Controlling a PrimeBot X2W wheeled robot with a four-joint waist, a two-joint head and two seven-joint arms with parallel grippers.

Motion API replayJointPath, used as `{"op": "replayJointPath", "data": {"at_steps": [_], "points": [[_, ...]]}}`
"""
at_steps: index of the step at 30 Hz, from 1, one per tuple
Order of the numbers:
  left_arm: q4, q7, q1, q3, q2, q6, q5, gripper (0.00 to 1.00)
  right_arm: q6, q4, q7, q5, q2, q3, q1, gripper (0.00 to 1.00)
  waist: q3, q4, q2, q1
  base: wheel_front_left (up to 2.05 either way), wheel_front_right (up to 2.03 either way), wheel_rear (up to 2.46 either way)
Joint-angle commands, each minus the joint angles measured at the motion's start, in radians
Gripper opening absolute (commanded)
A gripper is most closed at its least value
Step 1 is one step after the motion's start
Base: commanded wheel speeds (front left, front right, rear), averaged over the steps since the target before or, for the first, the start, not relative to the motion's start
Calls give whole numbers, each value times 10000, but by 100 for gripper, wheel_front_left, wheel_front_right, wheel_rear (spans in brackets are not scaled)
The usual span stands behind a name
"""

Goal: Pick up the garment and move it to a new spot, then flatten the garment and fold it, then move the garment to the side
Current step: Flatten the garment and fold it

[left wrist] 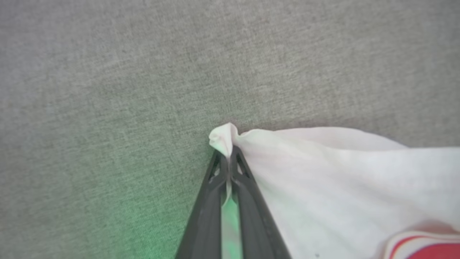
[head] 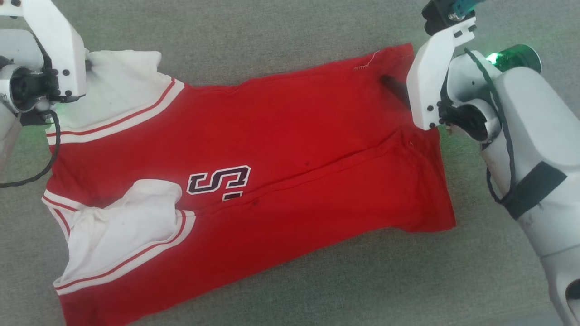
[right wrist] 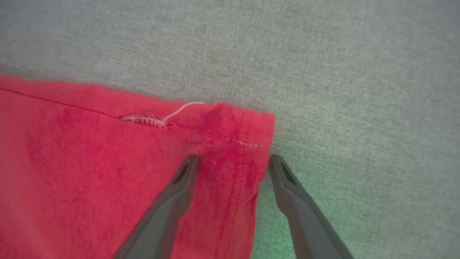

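The garment (head: 272, 136), a red T-shirt with white sleeves, lies sideways on the grey cloth surface, its lower half folded up so that only an "S" of the lettering shows. My left gripper (left wrist: 227, 155) is shut on the tip of the far white sleeve (left wrist: 341, 180), pinching a small peak of cloth. In the head view that sleeve (head: 122, 86) meets the left wrist at the upper left. My right gripper (right wrist: 233, 158) stands open, straddling the far hem corner (right wrist: 248, 133), one finger on the red cloth, the other on the grey surface beside it.
A grey woven surface (head: 290, 36) runs under and around the shirt on every side. A loose white thread (right wrist: 183, 108) hangs from the hem seam. My right forearm (head: 539, 149) reaches in from the lower right.
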Motion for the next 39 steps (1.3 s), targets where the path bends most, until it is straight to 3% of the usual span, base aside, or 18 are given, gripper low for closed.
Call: {"op": "replayJointPath", "data": {"at_steps": [1,2,3,15,21,27,34,39], "points": [[224,32,452,-261,-227,17,57,0,0,249,146,102,126,116,161,62,7,15,0,0,0,0,0],[264,10,441,-250,-259,-3,43,0,0,402,258,125,126,250,113,23,10,34,0,0,0,0,0],[297,-18,429,-244,-286,-27,33,0,0,532,323,202,99,400,85,0,11,51,0,0,0,0,0],[378,-487,45,-163,-678,-458,43,0,-10,651,-1368,396,-666,581,-150,0,-667,657,0,0,0,0,0],[-109,-474,81,-267,-798,-562,98,0,-8,22,-2005,519,-1210,487,481,0,-1326,1201,0,0,0,0,0],[-1089,-633,482,-367,-560,-592,136,0,-7,-1067,-2179,485,-1778,98,1565,0,-1947,1663,0,0,0,0,0],[-3032,-432,1306,-430,93,26,18,0,-7,-2411,-1910,305,-2288,-646,3078,0,-2435,2016,0,0,0,0,0],[-5495,-185,2458,-488,969,1027,-224,0,-7,-3476,-1440,147,-2404,-1572,4508,0,-2708,2229,0,0,0,0,0]]}}
